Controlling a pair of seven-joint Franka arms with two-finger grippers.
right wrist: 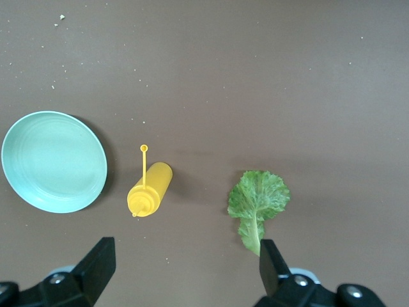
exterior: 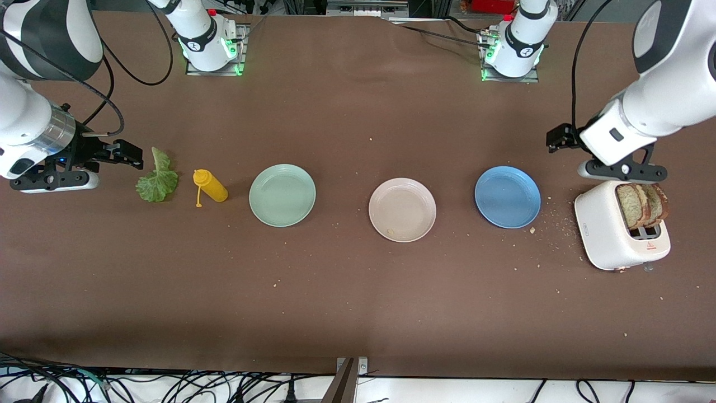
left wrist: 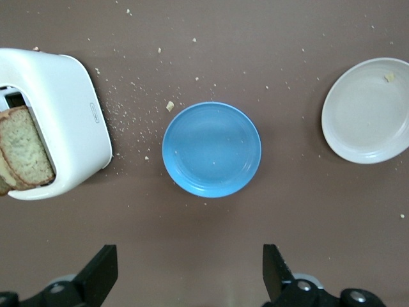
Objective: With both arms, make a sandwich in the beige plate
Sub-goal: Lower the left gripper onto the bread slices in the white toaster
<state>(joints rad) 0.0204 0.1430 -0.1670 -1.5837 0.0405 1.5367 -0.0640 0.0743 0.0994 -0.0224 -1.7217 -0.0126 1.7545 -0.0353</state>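
Note:
The empty beige plate (exterior: 402,210) (left wrist: 367,112) sits mid-table with one crumb on it. Two slices of brown bread (exterior: 643,204) (left wrist: 22,150) stand in a white toaster (exterior: 607,229) (left wrist: 70,115) at the left arm's end. A green lettuce leaf (exterior: 158,178) (right wrist: 257,198) lies flat at the right arm's end. My left gripper (exterior: 559,139) (left wrist: 190,262) hangs open and empty over bare table between the blue plate and the toaster. My right gripper (exterior: 126,154) (right wrist: 185,256) is open and empty over the table just beside the lettuce's stem.
A mint-green plate (exterior: 282,195) (right wrist: 54,161) and a blue plate (exterior: 507,196) (left wrist: 211,148) flank the beige one. A yellow squeeze bottle (exterior: 210,185) (right wrist: 150,190) lies on its side between lettuce and mint-green plate. Crumbs are scattered near the toaster.

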